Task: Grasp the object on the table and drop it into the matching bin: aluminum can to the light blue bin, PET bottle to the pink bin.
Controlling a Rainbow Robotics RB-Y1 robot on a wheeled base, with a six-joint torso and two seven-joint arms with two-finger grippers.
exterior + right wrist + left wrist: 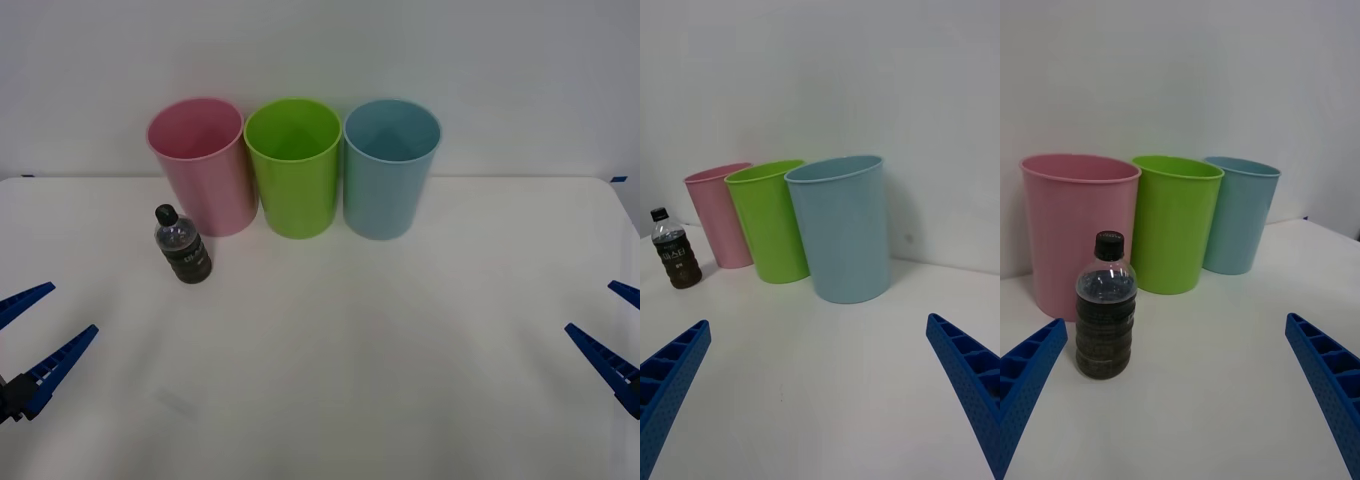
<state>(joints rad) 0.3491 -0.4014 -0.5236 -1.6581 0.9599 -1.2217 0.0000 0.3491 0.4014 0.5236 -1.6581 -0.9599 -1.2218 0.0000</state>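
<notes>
The PET bottle, small and clear with a black cap and a dark label around its lower body, stands upright on the white desk, just in front of the pink bin and slightly to that bin's left, close to it though whether the two touch cannot be told. The pink bin heads a row of three tall tapering bins along the far edge of the desk: a green bin stands just beside it on the right, and the light blue bin beyond the green one, farthest from the pink bin. All three stand upright with their mouths open. The left claw hovers over the near left corner of the desk, well apart from the pink bin, its blue ribbed fingers spread wide and gripping nothing; from its wrist camera the bottle stands ahead between the fingers, with the pink bin right behind it. The right claw hangs at the near right edge, farther from the pink bin than the left one, its fingers likewise spread apart and empty.
</notes>
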